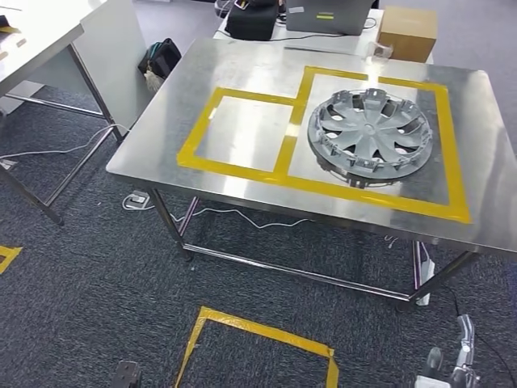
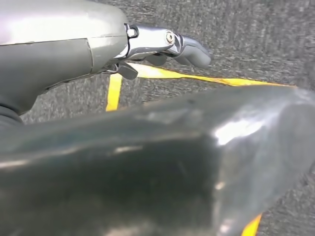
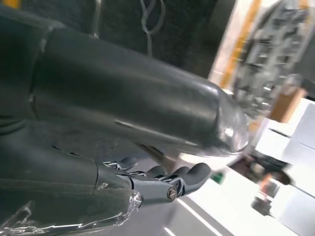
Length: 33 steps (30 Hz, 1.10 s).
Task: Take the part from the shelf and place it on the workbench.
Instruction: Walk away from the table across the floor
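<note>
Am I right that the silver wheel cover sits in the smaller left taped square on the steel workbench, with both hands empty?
Not quite. The wheel cover lies in the larger right taped rectangle of the workbench; the smaller left square is bare, as the head view shows. The left hand and right hand do hold nothing.

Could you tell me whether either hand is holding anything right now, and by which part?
Nothing is held: the left hand and right hand grip nothing; the wheel cover lies on the workbench.
</note>
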### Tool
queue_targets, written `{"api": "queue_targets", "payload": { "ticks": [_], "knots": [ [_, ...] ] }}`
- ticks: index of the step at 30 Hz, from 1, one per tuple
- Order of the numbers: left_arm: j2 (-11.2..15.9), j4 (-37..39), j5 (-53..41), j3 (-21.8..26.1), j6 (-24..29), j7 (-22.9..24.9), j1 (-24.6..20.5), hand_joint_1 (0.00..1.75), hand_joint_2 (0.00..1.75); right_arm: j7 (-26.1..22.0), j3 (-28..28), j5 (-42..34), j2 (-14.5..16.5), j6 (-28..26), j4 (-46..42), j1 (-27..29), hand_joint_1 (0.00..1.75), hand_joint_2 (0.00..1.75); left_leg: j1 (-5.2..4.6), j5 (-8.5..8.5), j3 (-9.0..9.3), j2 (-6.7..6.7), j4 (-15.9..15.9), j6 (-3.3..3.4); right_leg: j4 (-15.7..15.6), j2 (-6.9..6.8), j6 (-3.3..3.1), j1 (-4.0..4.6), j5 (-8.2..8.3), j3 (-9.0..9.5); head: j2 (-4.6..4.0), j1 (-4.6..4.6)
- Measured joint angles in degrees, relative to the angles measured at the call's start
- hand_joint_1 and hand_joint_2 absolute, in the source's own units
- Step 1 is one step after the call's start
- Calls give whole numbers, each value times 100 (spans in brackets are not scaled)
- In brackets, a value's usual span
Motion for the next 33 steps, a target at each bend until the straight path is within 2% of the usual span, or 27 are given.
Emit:
{"api": "queue_targets", "payload": {
  "ticks": [2,3,4,6,7,8,9,10,12,13,14,16,18,19,20,22,23,24,25,26,27,28,29,30,32,33],
  "knots": [
    [2,0,67,31,-132,-166,5,0,0,252,-231,-498,-1,408,614,-270,0,0,29,19,-25,-2,26,-56,-33,2,-86,14,52,-63,0,2],
    [1,0,92,61,-192,-246,9,0,0,209,-476,-669,-3,663,1155,-477,0,0,41,-83,-70,-7,124,-86,-42,-5,-128,13,93,-91,0,-11],
    [-4,0,104,95,-239,-306,13,0,0,62,-782,-727,-5,906,1746,-693,0,0,52,-278,-160,-12,340,-115,-51,-20,-165,5,139,-128,0,-18],
    [-24,0,88,159,-287,-361,25,0,0,-275,-1438,-547,-8,1286,2752,-1042,0,0,74,-804,-440,-17,1088,-175,-44,-57,-196,0,220,-233,0,-44],
    [-34,0,71,188,-293,-369,35,0,0,-352,-1713,-418,-7,1405,3087,-1181,0,0,88,-980,-562,-17,1457,-197,-39,-78,-199,0,259,-289,0,-44],
    [-42,0,45,218,-286,-372,44,0,0,-367,-1949,-320,-5,1494,3354,-1298,0,0,101,-1038,-609,-17,1681,-213,-33,-97,-196,0,294,-336,0,-46],
    [-47,0,19,250,-270,-374,51,0,0,-349,-2137,-268,-3,1551,3573,-1401,0,0,112,-976,-552,-15,1689,-222,-23,-118,-187,-2,324,-371,0,-45],
    [-51,0,-10,280,-243,-374,54,0,0,-318,-2284,-260,2,1579,3761,-1486,0,0,121,-828,-382,-5,1463,-226,-6,-141,-176,-7,347,-397,0,-45],
    [-71,-1,-73,326,-171,-363,50,0,0,-263,-2479,-292,18,1595,4037,-1592,0,0,120,-503,126,115,660,-226,60,-200,-140,-6,366,-449,0,-51],
    [-84,-2,-102,345,-130,-346,45,0,0,-246,-2542,-310,24,1595,4131,-1622,0,0,110,-416,311,181,334,-208,99,-234,-116,4,368,-483,0,-50],
    [-102,-2,-132,363,-90,-327,41,0,0,-235,-2590,-322,27,1594,4203,-1648,0,0,100,-397,406,227,134,-178,135,-271,-92,17,368,-518,0,-53],
    [-129,-2,-177,397,-23,-296,50,0,0,-221,-2667,-331,30,1600,4319,-1715,0,0,90,-423,379,184,54,-95,172,-345,-39,29,377,-562,0,-47],
    [-148,-2,-209,430,21,-287,71,0,0,-217,-2732,-308,32,1631,4402,-1773,0,0,103,-399,331,102,41,-14,304,-290,29,16,269,-645,0,-33],
    [-156,-2,-221,448,34,-285,75,0,0,-218,-2764,-288,33,1651,4435,-1793,0,0,107,-374,307,64,36,25,514,-216,56,10,124,-743,0,-24],
    [-161,-2,-231,464,41,-285,75,0,0,-220,-2796,-268,33,1669,4466,-1807,0,0,103,-350,280,24,36,59,858,-124,74,4,-76,-898,0,-13],
    [-168,-2,-238,498,44,-284,77,0,0,-224,-2850,-242,33,1687,4519,-1819,0,0,78,-304,221,-65,40,104,1676,-34,73,3,-452,-1248,0,-4],
    [-168,-2,-239,515,44,-284,85,0,0,-225,-2868,-235,33,1693,4540,-1820,0,0,63,-282,196,-115,41,113,1929,-20,63,4,-523,-1352,0,-2],
    [-169,-2,-239,533,44,-284,95,0,0,-226,-2882,-231,33,1697,4557,-1822,0,0,49,-261,179,-170,43,115,1948,-10,47,5,-475,-1345,0,0],
    [-170,-2,-240,547,44,-284,103,0,0,-226,-2894,-228,33,1699,4572,-1826,0,0,38,-243,168,-230,43,111,1723,10,24,6,-322,-1216,0,-1],
    [-172,-2,-240,557,44,-284,107,0,0,-227,-2905,-227,33,1700,4584,-1833,0,0,30,-227,163,-291,44,103,1325,63,-3,7,-113,-995,0,0],
    [-175,-2,-241,563,44,-284,107,0,0,-229,-2917,-226,33,1701,4595,-1846,0,0,26,-211,157,-348,46,90,888,183,-35,5,52,-762,0,0],
    [-179,-2,-242,567,44,-284,102,0,0,-230,-2930,-225,33,1702,4605,-1863,0,0,19,-199,141,-401,58,74,525,301,-56,-2,155,-581,0,-2],
    [-182,-2,-243,568,46,-284,96,0,0,-233,-2943,-224,33,1703,4612,-1878,0,0,19,-182,116,-448,70,51,307,394,-69,-6,196,-482,0,-1],
    [-184,-2,-253,570,53,-282,92,0,0,-237,-2956,-216,33,1707,4619,-1890,0,0,23,-163,87,-494,78,22,216,440,-78,-4,187,-454,0,-4],
    [-182,-2,-296,578,87,-261,96,0,0,-247,-2986,-175,38,1737,4635,-1900,0,0,35,-132,25,-585,99,-40,186,340,-106,-10,220,-445,0,-4],
    [-181,-2,-324,585,111,-248,104,0,0,-253,-3001,-139,42,1761,4642,-1910,0,0,33,-176,-20,-551,159,-69,175,278,-132,-20,244,-437,0,-13]
  ]
}}
